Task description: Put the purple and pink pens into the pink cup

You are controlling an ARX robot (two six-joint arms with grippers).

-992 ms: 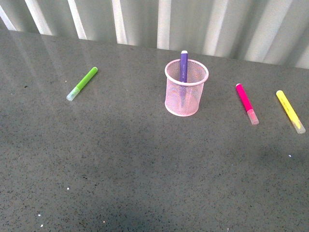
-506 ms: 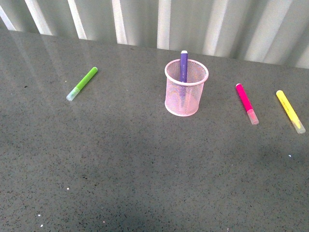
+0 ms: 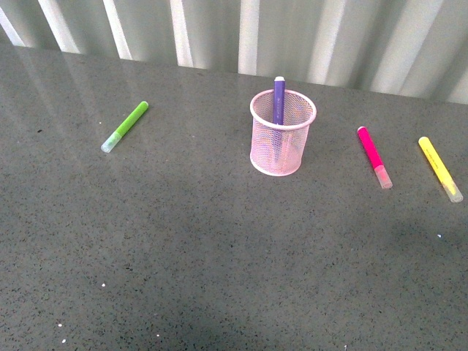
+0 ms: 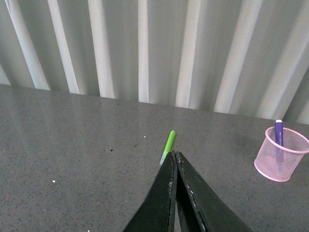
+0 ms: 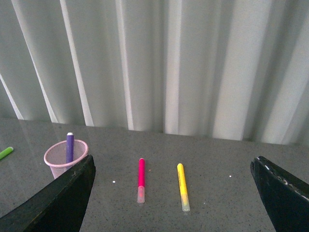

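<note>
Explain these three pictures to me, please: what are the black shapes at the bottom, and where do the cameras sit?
This is a robot with two arms, working at a grey table. One picture comes from a camera on the robot's body, looking forward; neither arm shows in it. The other two come from cameras on each wrist, so the black shapes are the robot's own grasping parts. The left gripper has its fingers pressed together with nothing between them. The right gripper is spread wide open and is also empty.

On the table stands a pink cup made of wire mesh, with the purple pen standing inside it. The pink pen and a yellow pen lie flat to the cup's right, and a green pen lies to its left. Nothing is being held.
</note>
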